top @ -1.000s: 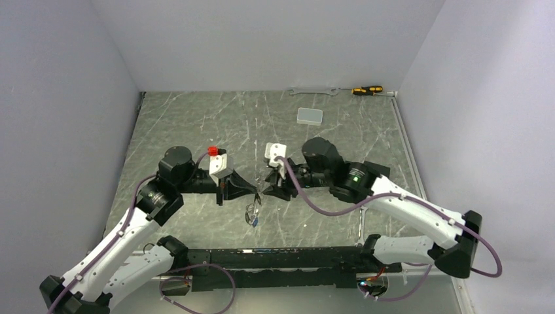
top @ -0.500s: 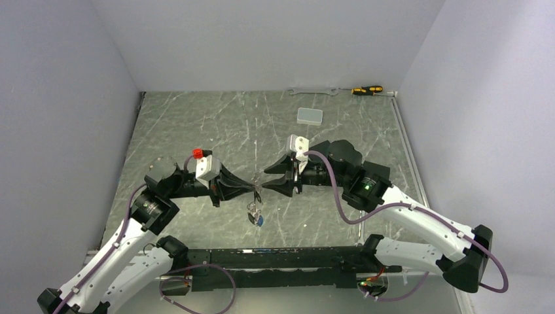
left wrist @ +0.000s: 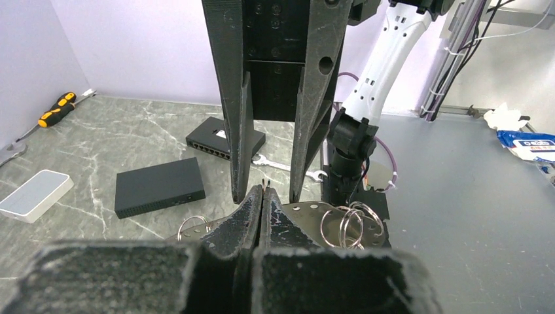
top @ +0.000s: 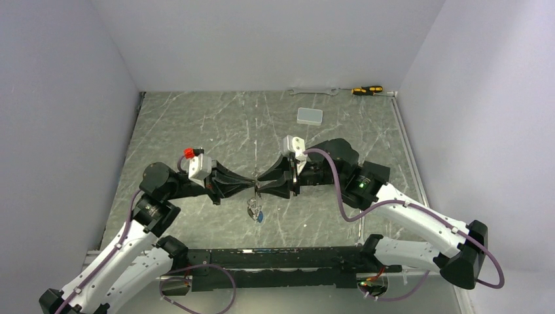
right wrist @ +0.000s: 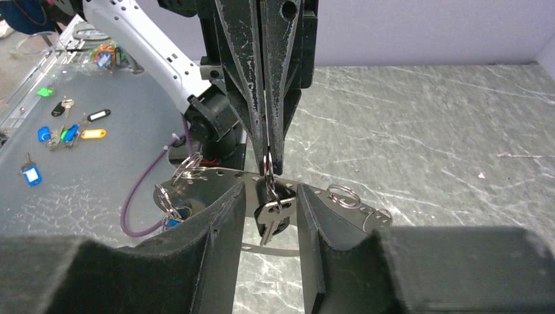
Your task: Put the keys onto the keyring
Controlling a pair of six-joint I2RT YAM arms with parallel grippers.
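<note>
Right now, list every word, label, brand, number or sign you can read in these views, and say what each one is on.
No text in any view can be read.
Black-framed key tag: its white label is too small to read.
Blue and white packet: its print is too blurred to read.
Black network switch: no marking is legible.

Your counter (top: 196, 124) is grey-green marble veined with white. The arms (top: 419, 219) are white with black joints and black fingers (left wrist: 245, 212), and they trail purple cables (top: 340, 204). The keys (right wrist: 269, 214) are silvery, one tag (top: 260, 218) blue. You also have a red knob (top: 188, 154), a yellow-and-black screwdriver (top: 366, 89) and a pale grey box (top: 309, 116).
</note>
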